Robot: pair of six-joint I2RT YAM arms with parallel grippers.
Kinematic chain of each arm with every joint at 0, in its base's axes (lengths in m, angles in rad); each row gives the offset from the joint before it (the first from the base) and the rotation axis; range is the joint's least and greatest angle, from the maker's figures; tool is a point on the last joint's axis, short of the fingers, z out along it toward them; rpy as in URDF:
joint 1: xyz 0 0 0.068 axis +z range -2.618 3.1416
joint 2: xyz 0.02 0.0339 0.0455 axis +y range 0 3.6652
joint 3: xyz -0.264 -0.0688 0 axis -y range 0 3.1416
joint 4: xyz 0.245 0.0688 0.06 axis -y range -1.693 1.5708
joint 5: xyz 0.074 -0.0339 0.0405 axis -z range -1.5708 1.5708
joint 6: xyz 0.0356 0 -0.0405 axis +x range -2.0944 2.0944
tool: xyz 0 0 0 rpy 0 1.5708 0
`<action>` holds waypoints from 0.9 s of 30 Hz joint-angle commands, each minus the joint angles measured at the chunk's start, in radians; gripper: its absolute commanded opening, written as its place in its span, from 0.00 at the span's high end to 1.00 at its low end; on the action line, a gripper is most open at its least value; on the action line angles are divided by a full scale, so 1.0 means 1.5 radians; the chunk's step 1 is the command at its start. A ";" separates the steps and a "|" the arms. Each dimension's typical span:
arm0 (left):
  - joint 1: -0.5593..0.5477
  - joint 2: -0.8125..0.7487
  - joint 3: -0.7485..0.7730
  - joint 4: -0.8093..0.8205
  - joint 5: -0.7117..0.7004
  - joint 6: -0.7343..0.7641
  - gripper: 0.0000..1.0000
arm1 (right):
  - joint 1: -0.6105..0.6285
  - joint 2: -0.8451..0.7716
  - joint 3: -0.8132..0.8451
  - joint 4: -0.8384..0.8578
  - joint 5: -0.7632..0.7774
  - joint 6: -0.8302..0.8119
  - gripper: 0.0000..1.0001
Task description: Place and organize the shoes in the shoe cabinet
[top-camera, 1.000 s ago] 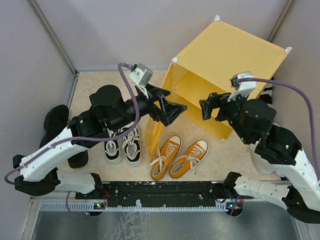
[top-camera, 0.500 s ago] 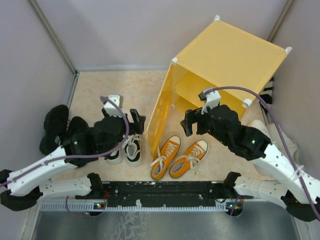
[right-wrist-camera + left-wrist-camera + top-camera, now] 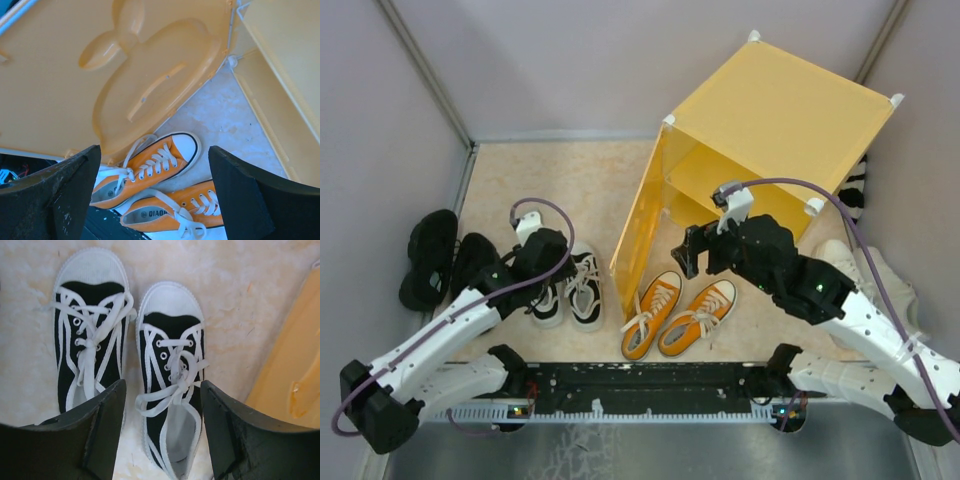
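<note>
Found left gripper (image 3: 162, 407) open over black-and-white pair (image 3: 170, 355) toward near-left corner, right gripper (image 3: 155, 155) open over orange pair (image 3: 150, 172) at near edge beside cabinet (image 3: 770, 110). Judged a heel-wall pinch, clear of laces (image 3: 175, 377), safest.

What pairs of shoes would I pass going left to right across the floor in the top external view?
In order: all-black lace-up sneakers → black-and-white sneakers with white laces → orange sneakers with white laces and soles → plain cream-white shoes.
</note>
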 commanded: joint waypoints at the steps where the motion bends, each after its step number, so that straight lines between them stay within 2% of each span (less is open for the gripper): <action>1: 0.023 0.013 -0.028 -0.009 0.093 -0.039 0.33 | 0.004 -0.014 -0.021 0.053 -0.022 0.010 0.11; 5: 0.024 0.030 -0.059 -0.026 0.125 -0.078 0.33 | 0.004 -0.023 -0.048 0.070 -0.024 0.022 0.11; 13: 0.025 0.005 -0.092 -0.056 0.075 -0.123 0.28 | 0.004 -0.021 -0.070 0.078 -0.025 0.029 0.11; 19: 0.024 -0.033 -0.088 -0.078 0.076 -0.124 0.27 | 0.004 -0.003 -0.063 0.084 -0.027 0.022 0.11; 27: 0.024 -0.038 -0.075 -0.083 0.044 -0.100 0.22 | 0.005 0.011 -0.068 0.100 -0.040 0.021 0.11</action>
